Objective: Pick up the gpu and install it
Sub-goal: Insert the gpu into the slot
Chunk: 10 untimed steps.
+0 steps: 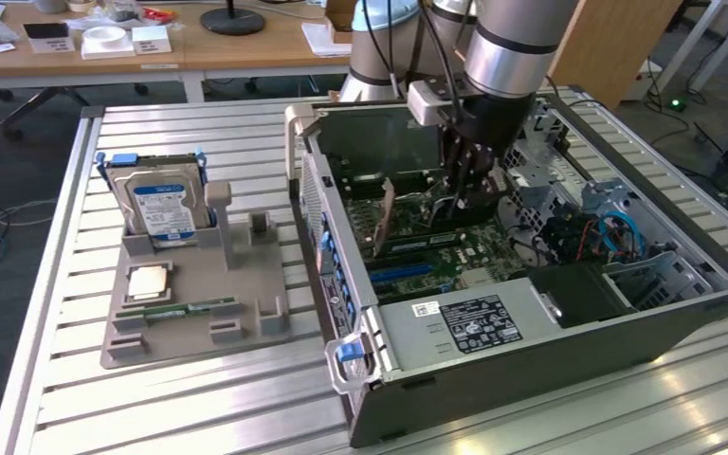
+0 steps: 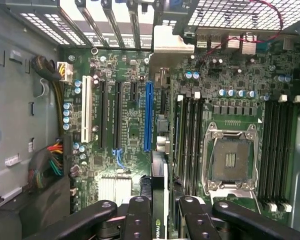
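Note:
My gripper (image 1: 469, 194) reaches down into the open computer case (image 1: 667, 313), over the motherboard. In the wrist view the gripper (image 2: 162, 212) is shut on the gpu (image 2: 159, 187), which shows edge-on as a thin green and black card between the black fingers (image 2: 139, 220). Its silver end bracket (image 2: 172, 40) points toward the case's rear slot openings. The card hangs above the motherboard (image 2: 125, 100), in line with and just beside the long blue slot (image 2: 148, 115). How high it is above the slot I cannot tell.
A grey holder (image 1: 250, 327) at the exterior view's left carries a silver hard drive (image 1: 162, 204), a chip (image 1: 147, 280) and a narrow memory stick (image 1: 193, 306). Inside the case are the processor socket (image 2: 230, 157), memory slots (image 2: 190, 135), cable bundles (image 2: 50, 165) and the power supply (image 1: 472, 322).

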Tool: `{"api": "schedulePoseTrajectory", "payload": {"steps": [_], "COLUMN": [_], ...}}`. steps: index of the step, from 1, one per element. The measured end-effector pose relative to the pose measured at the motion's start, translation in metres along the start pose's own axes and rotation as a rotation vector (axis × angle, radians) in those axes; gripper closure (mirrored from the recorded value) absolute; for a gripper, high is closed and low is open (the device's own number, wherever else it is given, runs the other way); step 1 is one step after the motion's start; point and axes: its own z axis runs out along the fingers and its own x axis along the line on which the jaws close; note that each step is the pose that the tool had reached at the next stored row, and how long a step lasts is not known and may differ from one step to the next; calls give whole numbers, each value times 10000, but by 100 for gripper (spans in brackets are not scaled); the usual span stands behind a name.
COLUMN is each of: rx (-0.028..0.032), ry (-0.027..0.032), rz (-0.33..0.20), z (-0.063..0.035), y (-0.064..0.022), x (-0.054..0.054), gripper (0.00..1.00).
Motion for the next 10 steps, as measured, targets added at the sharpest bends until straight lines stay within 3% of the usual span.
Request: {"api": "schedulePoseTrajectory", "payload": {"steps": [10], "rx": [0], "ry": [0], "rz": [-1], "z": [102], "y": [64], "x": [21], "gripper": [74]}}
